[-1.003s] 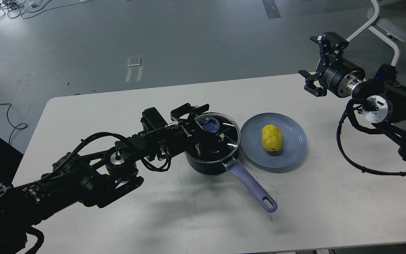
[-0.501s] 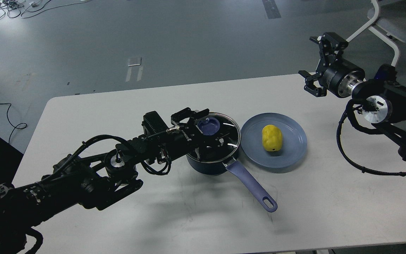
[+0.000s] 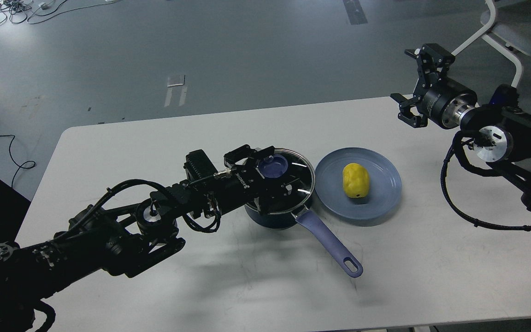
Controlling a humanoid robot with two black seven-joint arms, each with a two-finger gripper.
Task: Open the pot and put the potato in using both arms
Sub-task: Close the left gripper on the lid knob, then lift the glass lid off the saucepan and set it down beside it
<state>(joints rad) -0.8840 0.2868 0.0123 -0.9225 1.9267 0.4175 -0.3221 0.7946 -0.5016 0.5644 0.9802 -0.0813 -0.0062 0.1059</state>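
Observation:
A dark blue pot (image 3: 270,216) with a long blue handle (image 3: 330,246) stands mid-table, covered by a glass lid (image 3: 302,177) with a blue knob (image 3: 272,164). My left gripper (image 3: 276,171) is low over the lid, open, with one finger on each side of the knob. A yellow potato (image 3: 355,180) lies on a blue plate (image 3: 380,203) just right of the pot. My right gripper (image 3: 414,84) is open and empty, held high over the table's far right corner, well away from the potato.
The white table (image 3: 155,138) carries only the pot and the plate. A white chair frame (image 3: 500,41) stands behind the right arm. Cables lie on the grey floor at the far left.
My left gripper has dropped slightly and settled closer around the lid knob. The right arm has barely moved. Pot, lid and potato are where they were.

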